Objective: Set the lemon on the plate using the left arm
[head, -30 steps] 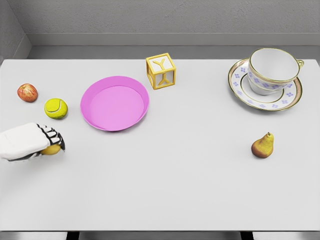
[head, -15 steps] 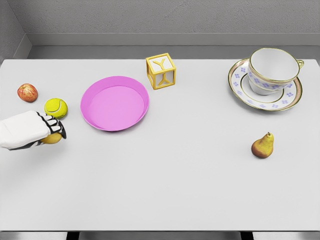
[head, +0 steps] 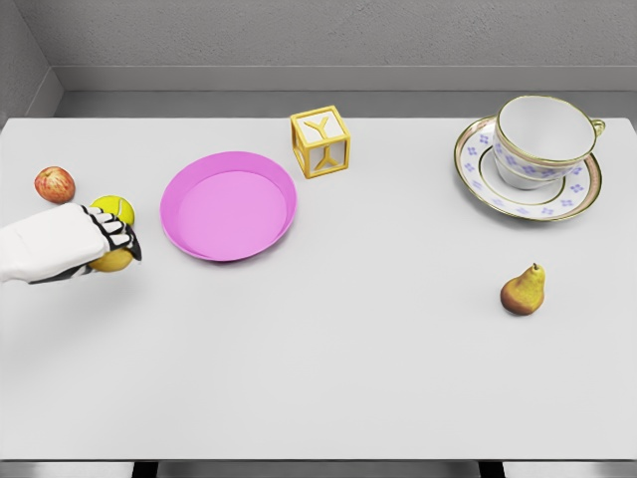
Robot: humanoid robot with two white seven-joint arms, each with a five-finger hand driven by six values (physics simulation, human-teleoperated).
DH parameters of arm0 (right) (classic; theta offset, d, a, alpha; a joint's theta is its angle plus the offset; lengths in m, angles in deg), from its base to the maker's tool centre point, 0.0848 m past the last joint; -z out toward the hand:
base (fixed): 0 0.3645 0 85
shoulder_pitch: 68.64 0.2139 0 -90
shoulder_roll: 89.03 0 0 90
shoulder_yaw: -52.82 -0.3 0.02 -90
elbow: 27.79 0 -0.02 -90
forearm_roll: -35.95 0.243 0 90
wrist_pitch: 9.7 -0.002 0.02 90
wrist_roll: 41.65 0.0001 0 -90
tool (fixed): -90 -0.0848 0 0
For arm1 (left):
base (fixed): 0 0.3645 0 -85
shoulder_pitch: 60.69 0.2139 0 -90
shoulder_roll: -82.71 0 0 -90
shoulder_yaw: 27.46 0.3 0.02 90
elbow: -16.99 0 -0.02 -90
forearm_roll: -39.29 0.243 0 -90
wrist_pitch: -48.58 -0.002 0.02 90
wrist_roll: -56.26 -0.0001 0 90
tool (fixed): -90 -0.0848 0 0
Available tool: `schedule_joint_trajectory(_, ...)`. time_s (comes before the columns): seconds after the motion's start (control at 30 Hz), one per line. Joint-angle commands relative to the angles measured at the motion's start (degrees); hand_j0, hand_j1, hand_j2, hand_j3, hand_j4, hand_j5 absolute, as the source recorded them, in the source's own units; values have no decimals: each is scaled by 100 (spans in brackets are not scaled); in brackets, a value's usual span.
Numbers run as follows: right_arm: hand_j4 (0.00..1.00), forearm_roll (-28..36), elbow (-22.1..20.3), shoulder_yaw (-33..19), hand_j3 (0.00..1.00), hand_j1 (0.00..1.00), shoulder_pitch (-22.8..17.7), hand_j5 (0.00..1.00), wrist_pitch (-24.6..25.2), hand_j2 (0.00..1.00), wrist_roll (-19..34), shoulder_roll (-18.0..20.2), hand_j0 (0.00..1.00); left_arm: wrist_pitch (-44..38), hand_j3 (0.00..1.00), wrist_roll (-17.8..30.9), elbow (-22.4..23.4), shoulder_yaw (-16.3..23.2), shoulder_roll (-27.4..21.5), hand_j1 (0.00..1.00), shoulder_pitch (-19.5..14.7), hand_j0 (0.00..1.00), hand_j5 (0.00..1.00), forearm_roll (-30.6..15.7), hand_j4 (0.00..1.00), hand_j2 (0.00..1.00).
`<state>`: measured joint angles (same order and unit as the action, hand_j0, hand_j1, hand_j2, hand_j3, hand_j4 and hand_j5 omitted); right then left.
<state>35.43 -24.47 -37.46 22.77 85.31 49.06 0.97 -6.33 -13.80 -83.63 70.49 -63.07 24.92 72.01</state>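
Left robot hand [head: 88, 245] around lemon [head: 112, 261] (long axis hidden), beside plate [head: 280, 227].

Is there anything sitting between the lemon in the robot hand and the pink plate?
Nothing visible. The left robot hand grips the lemon, and bare table lies between it and the pink plate. The tennis ball sits behind the hand, off that path.
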Motion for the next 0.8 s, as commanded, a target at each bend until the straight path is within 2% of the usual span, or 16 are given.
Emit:
schedule_joint_trajectory(0.0,100,-1,2,1,100,100,-9,100,0,100,-1,0,100,-8,42,2,-2,49,102,42,-9,42,42,-20,42,42)
schedule_joint_trajectory(0.07,100,-1,2,1,100,100,-9,100,0,100,-1,0,100,-8,42,11,6,251,137,42,-202,42,42,-11,42,42)
schedule_joint_trajectory(0.23,100,-1,2,1,100,100,-9,100,0,100,-1,0,100,-8,42,19,-2,269,225,42,-246,42,42,-20,42,42)
schedule_joint_trajectory(0.63,100,-1,2,1,100,100,0,100,0,100,-1,0,100,-8,42,46,33,444,497,42,-633,42,42,33,42,42)
schedule_joint_trajectory(0.77,100,-1,2,1,100,100,0,100,0,100,8,0,100,-8,42,46,68,761,603,42,-870,42,42,51,42,42)
